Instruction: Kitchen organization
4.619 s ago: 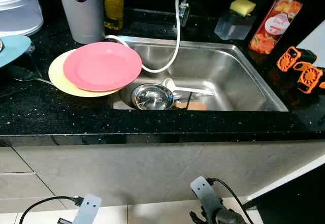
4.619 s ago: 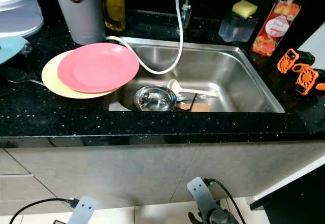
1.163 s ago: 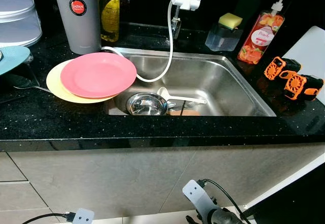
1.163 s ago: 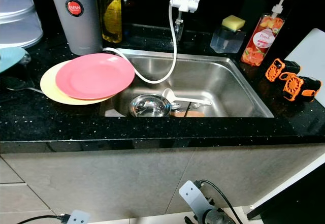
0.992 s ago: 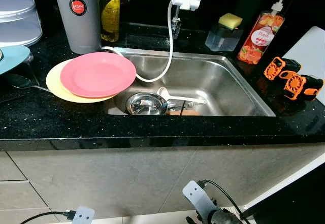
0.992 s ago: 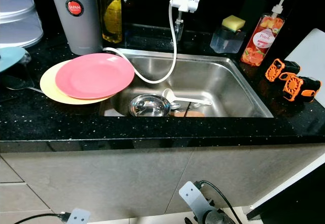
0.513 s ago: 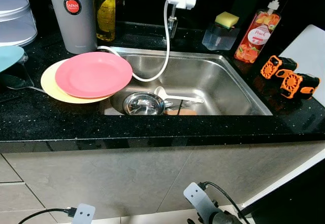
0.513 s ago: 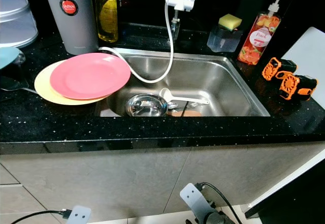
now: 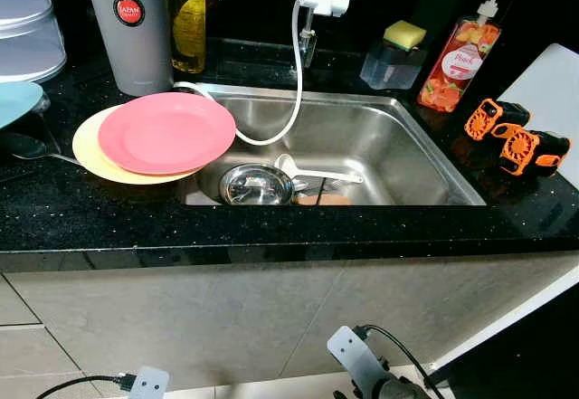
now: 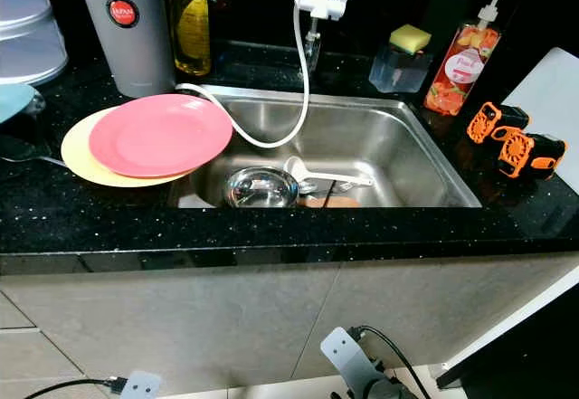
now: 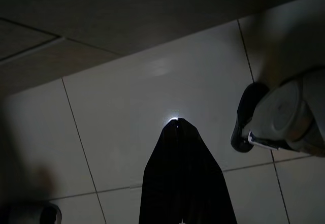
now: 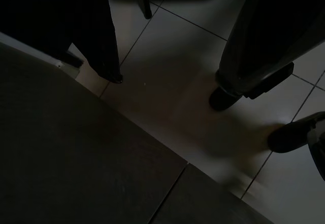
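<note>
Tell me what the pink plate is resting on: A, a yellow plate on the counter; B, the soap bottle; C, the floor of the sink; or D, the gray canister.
A: the pink plate lies on top of a yellow plate on the black counter, overhanging the sink edge.

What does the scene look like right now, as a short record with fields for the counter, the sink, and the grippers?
counter left: pink plate stacked on yellow plate, overhanging the sink edge
counter back: grey canister, oil bottle, soap bottle, sponge on its holder
counter right: two orange tools
sink: steel bowl, white ladle, hose hanging in
left gripper: shut, hanging over floor tiles
right gripper: idle, low
</note>
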Available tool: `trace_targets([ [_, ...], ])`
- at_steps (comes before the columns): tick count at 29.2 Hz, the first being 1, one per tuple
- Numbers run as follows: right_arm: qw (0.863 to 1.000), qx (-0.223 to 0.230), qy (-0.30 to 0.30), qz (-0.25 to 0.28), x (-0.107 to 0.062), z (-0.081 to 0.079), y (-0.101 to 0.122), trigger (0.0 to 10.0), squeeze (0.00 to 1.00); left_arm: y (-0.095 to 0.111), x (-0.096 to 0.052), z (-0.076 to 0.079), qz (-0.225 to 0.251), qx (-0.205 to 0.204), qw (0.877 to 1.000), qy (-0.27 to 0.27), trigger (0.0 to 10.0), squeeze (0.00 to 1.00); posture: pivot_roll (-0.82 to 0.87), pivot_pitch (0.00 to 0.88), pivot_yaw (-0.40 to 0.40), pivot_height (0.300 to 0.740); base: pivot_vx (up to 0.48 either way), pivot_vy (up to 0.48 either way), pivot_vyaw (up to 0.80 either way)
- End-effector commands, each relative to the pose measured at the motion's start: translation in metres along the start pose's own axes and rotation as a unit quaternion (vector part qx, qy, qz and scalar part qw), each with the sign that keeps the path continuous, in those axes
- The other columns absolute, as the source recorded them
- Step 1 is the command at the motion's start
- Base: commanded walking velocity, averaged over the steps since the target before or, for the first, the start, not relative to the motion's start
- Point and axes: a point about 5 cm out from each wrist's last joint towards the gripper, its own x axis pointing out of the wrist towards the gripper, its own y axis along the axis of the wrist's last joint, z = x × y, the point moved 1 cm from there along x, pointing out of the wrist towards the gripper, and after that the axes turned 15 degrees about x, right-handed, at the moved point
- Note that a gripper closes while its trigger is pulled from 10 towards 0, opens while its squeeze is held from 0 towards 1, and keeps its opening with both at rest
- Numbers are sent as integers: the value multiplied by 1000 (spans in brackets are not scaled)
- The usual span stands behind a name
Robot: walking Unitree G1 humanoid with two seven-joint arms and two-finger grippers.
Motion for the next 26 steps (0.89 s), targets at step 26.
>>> trace_targets([
  [26,1000,17,9,3,-1,1,-2,10000,0,-5,-2,10,-16,-2,1000,-19,10000,0,184,0,-153,740,-138,230,0],
])
